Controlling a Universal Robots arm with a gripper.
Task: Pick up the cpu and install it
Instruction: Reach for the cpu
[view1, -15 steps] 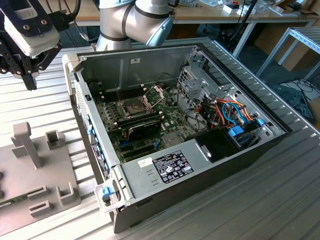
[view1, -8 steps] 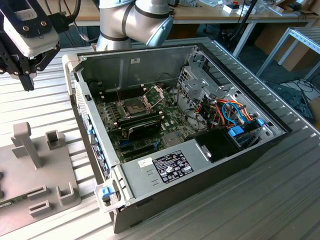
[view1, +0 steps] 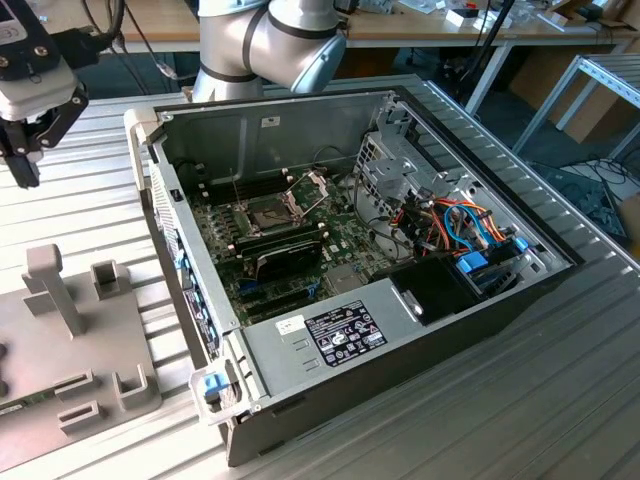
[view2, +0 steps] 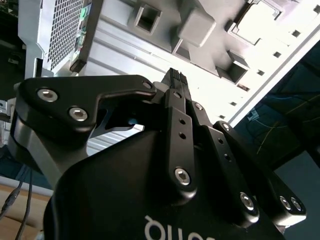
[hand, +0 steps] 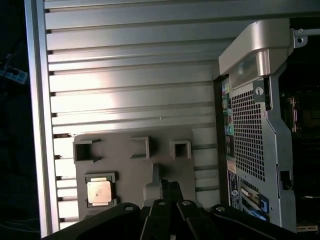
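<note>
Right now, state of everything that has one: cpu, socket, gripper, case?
cpu: lying flat in a pocket of the grey holder, not gripped.
gripper: shut, holding nothing, apart from the cpu.
socket: metal frame hinged up, no cpu seated.
computer case: side panel off, inside exposed.
</note>
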